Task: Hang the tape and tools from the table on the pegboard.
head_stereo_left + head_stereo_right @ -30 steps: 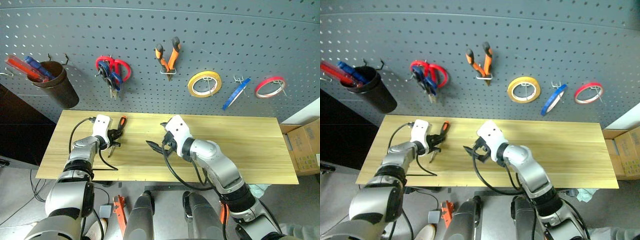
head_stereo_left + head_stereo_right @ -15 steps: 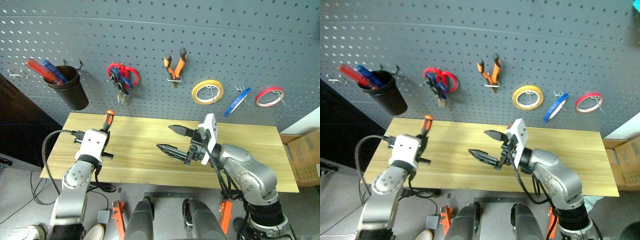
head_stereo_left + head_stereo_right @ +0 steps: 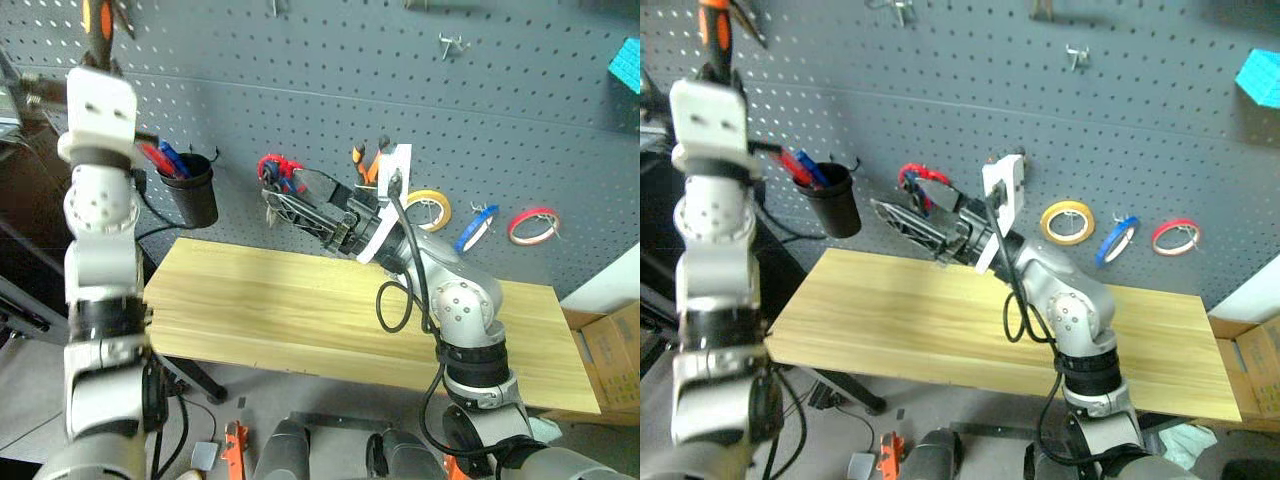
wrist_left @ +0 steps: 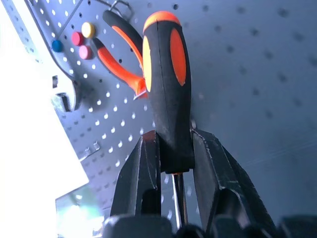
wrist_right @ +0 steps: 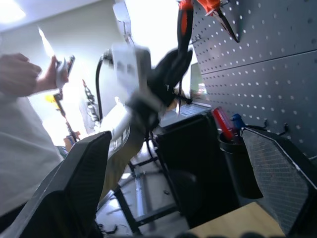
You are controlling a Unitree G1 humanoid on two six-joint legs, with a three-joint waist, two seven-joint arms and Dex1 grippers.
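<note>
Left claw [image 4: 172,163] clamped on the screwdriver [image 4: 167,94] at the handle base, raised high against the pegboard [image 3: 400,110]; right claw [image 3: 290,205] spread wide, holding nothing, above the bench [image 3: 300,310] near the black cup [image 3: 195,195]; blue tape [image 3: 475,228] hangs on the pegboard

Grey floor [image 3: 250,420] lies below; a cardboard box [image 3: 600,350] sits at the far right, a dark cabinet [image 5: 193,158] stands beside bright window light [image 5: 153,25].
</note>
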